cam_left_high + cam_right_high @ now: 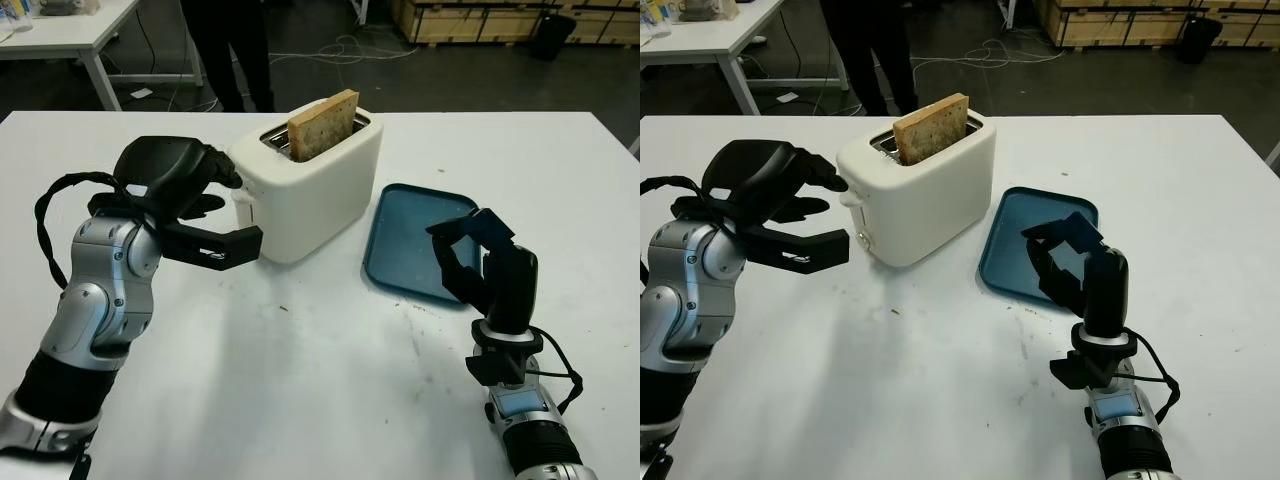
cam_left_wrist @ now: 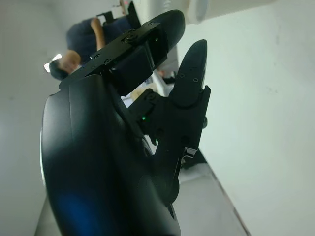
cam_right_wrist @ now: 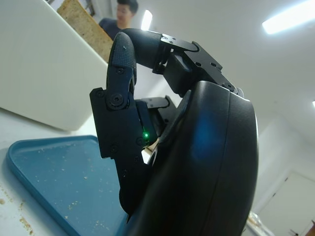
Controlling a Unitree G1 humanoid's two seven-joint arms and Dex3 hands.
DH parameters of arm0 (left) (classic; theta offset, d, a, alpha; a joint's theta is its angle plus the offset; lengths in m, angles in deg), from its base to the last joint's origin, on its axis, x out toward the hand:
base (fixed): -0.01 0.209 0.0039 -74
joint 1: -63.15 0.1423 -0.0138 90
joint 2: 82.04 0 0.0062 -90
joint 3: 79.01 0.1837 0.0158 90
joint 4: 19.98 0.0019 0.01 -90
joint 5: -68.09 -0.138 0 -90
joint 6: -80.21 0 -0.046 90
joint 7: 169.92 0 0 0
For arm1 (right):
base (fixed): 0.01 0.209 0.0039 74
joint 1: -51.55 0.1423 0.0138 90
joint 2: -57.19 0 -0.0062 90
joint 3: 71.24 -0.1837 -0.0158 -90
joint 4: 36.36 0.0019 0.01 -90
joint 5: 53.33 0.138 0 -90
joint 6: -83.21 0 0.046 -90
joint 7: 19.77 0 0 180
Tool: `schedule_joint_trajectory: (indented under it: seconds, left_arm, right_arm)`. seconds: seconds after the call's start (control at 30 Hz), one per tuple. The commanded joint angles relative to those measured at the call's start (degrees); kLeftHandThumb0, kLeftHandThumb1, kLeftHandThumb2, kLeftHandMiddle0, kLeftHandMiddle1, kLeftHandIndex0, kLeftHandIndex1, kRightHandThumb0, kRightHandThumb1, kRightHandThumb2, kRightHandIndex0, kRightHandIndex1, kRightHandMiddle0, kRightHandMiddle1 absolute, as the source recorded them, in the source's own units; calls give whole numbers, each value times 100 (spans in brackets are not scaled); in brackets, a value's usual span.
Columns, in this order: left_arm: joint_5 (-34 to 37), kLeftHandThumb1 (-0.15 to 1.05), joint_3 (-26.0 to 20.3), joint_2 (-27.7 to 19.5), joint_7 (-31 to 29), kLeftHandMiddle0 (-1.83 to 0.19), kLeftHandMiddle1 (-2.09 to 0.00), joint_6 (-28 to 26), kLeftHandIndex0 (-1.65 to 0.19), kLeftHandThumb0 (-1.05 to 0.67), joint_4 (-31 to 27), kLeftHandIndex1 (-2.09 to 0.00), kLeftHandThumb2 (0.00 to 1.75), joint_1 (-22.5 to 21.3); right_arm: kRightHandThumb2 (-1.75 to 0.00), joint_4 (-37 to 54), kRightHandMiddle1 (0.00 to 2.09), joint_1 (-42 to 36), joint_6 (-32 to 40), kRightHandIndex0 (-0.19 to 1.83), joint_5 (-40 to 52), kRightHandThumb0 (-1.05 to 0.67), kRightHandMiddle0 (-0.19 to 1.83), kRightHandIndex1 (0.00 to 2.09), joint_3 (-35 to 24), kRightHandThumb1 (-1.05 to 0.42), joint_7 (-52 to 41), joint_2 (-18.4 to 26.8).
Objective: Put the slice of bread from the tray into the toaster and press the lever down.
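A white toaster (image 1: 310,190) stands on the white table (image 1: 300,380) with the slice of bread (image 1: 323,125) upright in its slot, the upper half of the slice rising above the top. The left hand (image 1: 195,200) is raised at the toaster's near-left end, wrist bent so the black shell sits above the silver forearm; one finger reaches forward to the lever (image 1: 240,195) at that end and appears to touch it, while another finger (image 1: 215,250) extends lower down, its tip just beside the toaster's bottom corner. The hand grips nothing, its fingers bent inward. To the right of the toaster lies the blue tray (image 1: 410,215), scattered with crumbs. The right hand (image 1: 475,255) stands upright on its forearm at the tray's near edge, palm turned toward the toaster, fingers bent inward into a loose hook and holding nothing. Beyond the table's far edge a person (image 1: 225,45) in dark trousers stands on the dark floor, beside another white table (image 1: 70,35)
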Motion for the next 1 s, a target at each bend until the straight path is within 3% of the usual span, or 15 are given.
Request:
schedule_joint_trajectory:
  seconds: [0.0, 0.23, 0.27, 0.47, 0.97]
  left_arm:
    - [-58, 92, 56, -9, 45, -96, -172, -6, -108, -25, 81, -1, 8, -147]
    - [12, 92, 108, 1, 169, -94, -175, 102, -117, -26, 332, -4, 9, -244]
    - [21, 92, 115, 3, 195, -94, -175, 121, -126, -27, 361, -9, 9, -254]
    - [32, 92, 142, 40, 268, -95, -175, 154, -118, -28, 444, -4, 10, -301]
    - [24, 92, 140, 48, 226, -96, -175, 135, -122, -28, 394, -4, 12, -327]
  right_arm:
    - [-36, 22, 118, -7, -36, 64, 24, -46, 61, 169, -29, -92, 36, -23]
    - [-36, -3, 119, 4, -66, 64, 40, -45, 61, 170, -23, -92, 34, -24]
    - [-36, -9, 119, 5, -67, 64, 49, -45, 61, 170, -22, -92, 29, -23]
    - [-36, 7, 120, 2, -56, 64, -20, -45, 61, 169, -40, -92, 74, -18]
    - [-36, 25, 118, -27, -11, 64, 28, -46, 61, 169, -14, -92, 48, -23]
